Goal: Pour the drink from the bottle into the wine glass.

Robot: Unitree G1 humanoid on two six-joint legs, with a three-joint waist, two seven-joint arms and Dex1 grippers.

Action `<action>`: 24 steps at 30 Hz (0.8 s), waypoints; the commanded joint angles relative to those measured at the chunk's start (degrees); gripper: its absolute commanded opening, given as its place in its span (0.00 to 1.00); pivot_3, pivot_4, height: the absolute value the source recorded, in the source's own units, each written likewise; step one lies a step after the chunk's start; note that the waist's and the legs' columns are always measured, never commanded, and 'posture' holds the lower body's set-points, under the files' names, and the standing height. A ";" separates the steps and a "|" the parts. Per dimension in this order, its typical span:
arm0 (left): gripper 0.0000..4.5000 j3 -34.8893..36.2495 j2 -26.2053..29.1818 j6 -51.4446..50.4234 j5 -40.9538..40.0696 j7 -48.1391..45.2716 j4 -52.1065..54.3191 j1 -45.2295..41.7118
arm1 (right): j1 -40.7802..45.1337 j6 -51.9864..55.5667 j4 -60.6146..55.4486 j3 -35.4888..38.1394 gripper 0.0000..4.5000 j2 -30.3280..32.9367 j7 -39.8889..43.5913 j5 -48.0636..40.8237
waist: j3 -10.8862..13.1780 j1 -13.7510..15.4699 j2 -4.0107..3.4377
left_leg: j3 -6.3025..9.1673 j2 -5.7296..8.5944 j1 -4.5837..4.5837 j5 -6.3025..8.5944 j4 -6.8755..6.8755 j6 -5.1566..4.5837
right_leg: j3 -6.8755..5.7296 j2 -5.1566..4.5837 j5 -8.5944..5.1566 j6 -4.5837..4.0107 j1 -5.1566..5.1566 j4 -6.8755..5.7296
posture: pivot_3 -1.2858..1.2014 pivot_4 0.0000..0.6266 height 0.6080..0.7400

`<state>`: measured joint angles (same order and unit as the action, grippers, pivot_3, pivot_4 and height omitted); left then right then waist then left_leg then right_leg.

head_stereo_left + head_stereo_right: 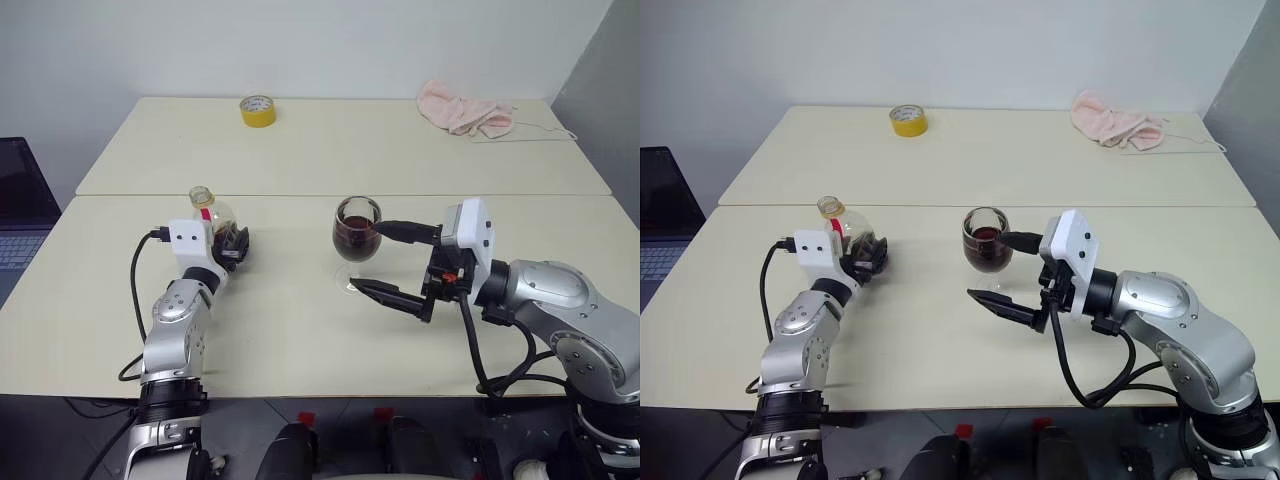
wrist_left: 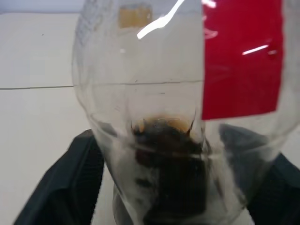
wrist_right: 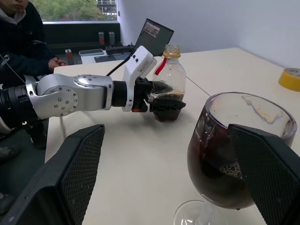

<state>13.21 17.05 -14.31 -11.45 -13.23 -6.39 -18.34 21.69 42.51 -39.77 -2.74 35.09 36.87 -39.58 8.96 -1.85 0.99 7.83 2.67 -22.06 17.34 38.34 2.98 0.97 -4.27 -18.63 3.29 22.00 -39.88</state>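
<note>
The wine glass [image 1: 356, 232] stands mid-table, half full of drink [image 1: 355, 239]: fragile, top-heavy, so I'd hold the bowl softly. My right gripper [image 1: 392, 262] straddles it, fingers spread. The nearly empty bottle [image 1: 213, 222] is light and slippery between my left gripper's [image 1: 232, 247] spread fingers.

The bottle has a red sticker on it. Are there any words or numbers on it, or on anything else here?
None can be read.
The bottle: its red label is plain red where it shows, no letters.
The tape roll: print on its inner core, too small to read.
The laptop: its screen shows something, too small to read.
The wine glass: no markings.
</note>
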 commanded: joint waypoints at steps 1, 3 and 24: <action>1.00 0.13 0.95 1.64 -0.03 -0.68 2.64 0.22 | 0.06 -0.30 -1.61 1.06 1.00 -0.16 -0.15 -1.45 | 0.00 0.00 0.00 | 0.00 0.00 0.00 0.00 0.00 0.00 | 0.00 0.00 0.00 0.00 0.00 0.00 | 0.52 0.24 1.00; 1.00 0.22 0.92 1.64 -0.23 -0.79 3.50 0.89 | -0.42 -0.24 -1.82 1.44 1.00 -0.14 -0.01 -1.94 | 0.00 0.00 0.00 | 0.00 0.00 0.00 0.00 0.00 0.00 | 0.00 0.00 0.00 0.00 0.00 0.00 | 0.52 0.24 1.00; 1.00 2.21 0.95 1.89 0.12 1.41 17.07 11.17 | -4.53 0.84 -2.04 4.04 1.00 2.55 0.03 -5.14 | 0.00 0.09 0.00 | -0.04 -0.05 0.05 0.00 -0.12 0.00 | 0.03 0.03 0.00 0.00 -0.05 0.13 | 0.52 0.24 1.00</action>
<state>13.85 17.95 -12.45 -10.90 -12.84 7.34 -7.49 17.17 43.95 -40.30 -0.50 37.26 36.93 -43.99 8.96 -1.75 1.00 7.79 2.61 -22.00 17.34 38.21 2.98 1.00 -4.24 -18.63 3.29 21.93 -39.73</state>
